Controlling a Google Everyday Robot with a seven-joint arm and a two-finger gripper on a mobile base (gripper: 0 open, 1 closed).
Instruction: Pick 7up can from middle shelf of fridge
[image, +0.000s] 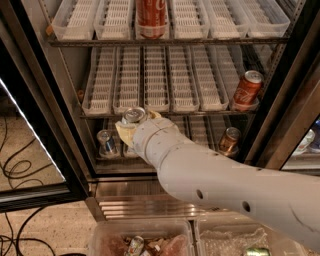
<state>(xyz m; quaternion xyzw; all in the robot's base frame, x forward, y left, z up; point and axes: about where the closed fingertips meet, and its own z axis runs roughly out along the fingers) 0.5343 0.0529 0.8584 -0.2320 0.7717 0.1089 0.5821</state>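
Note:
The fridge (280, 100) stands open with its black frame around the wire racks. My gripper (135, 122) is at the front edge of the middle shelf (160, 80), left of centre. Its yellowish fingers (123, 132) are shut around the 7up can (134, 115). The can's silver top faces the camera, and its body is mostly hidden by the fingers and wrist. The white arm runs from the lower right up to the can.
A red cola can (151, 17) stands on the top shelf and another (247, 90) at the right of the middle shelf. A small blue-silver can (106, 142) and a brown can (229, 141) sit on the lower shelf. Clear bins (142, 231) lie below. Cables (20, 170) lie on the floor at left.

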